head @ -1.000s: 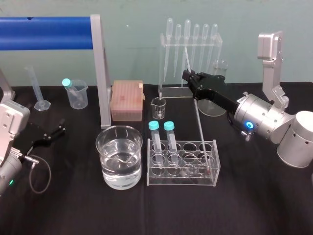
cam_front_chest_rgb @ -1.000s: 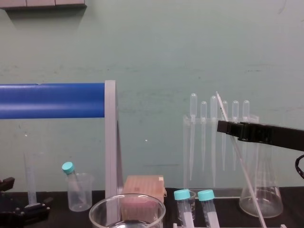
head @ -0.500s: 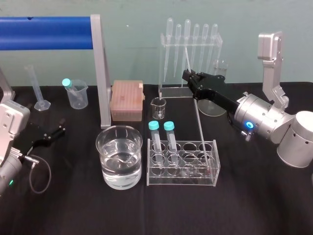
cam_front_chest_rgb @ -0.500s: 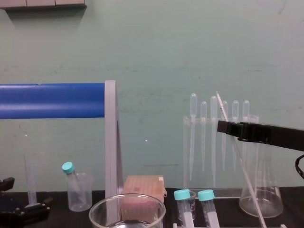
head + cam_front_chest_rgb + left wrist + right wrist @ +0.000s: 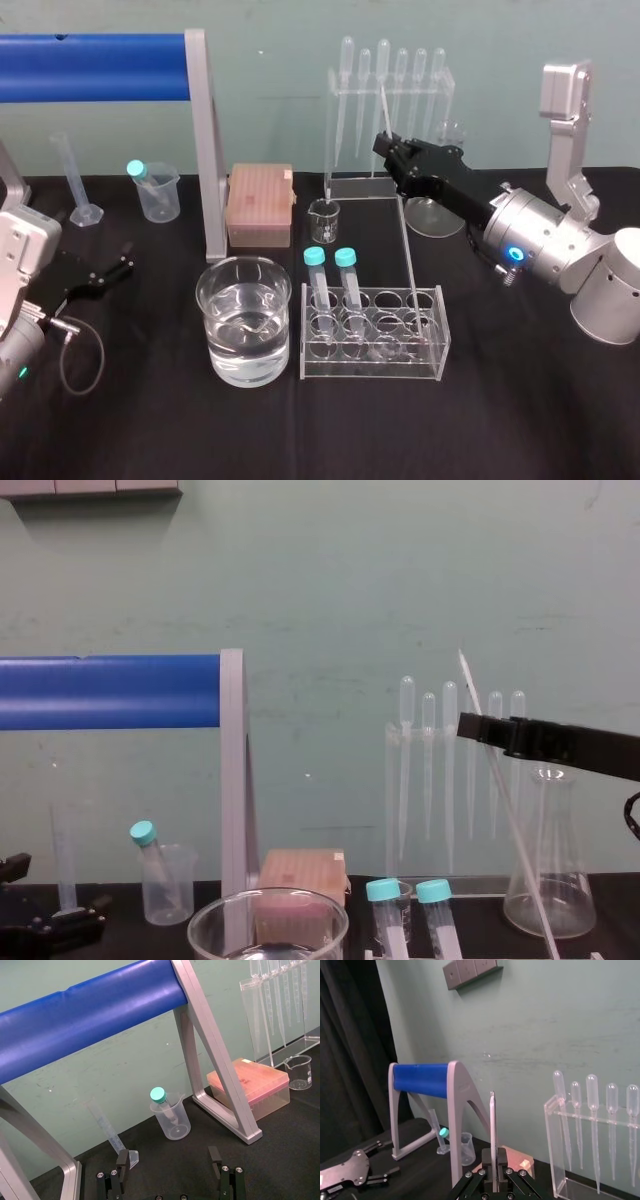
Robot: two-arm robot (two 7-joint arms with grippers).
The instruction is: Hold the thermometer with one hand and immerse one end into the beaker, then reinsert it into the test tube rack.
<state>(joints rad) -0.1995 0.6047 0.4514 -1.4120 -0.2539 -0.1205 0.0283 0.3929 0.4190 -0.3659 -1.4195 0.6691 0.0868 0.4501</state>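
Head view: the right gripper (image 5: 392, 150) was seen clamped on the upper part of the thermometer (image 5: 408, 250), well above the table, with the rod slanting down from it toward the right-hand end of the test tube rack (image 5: 370, 365). In the right wrist view the thermometer (image 5: 492, 1130) was held upright between the closed fingers, its upper end standing free above them. The lower end was judged to be inside or just above a rack hole; whether it had cleared the rack could not be told. The beaker (image 5: 212, 345), partly filled with water, stood just beside the rack on its left, untouched. The left gripper (image 5: 105, 272) was parked low at the left of the table, its fingers (image 5: 122, 1165) spread apart and nothing between them.

The task was judged to be at its start: the grasp had been made and the lift out of the rack begun. The carry across to the beaker, the dipping of one end, and the return to the rack were all left to be done.

Against the picture from a second before, the right gripper and thermometer had been raised a little: in the chest view the rod's top (image 5: 462, 658) stood higher above the pipettes. Everything else had been left in place.
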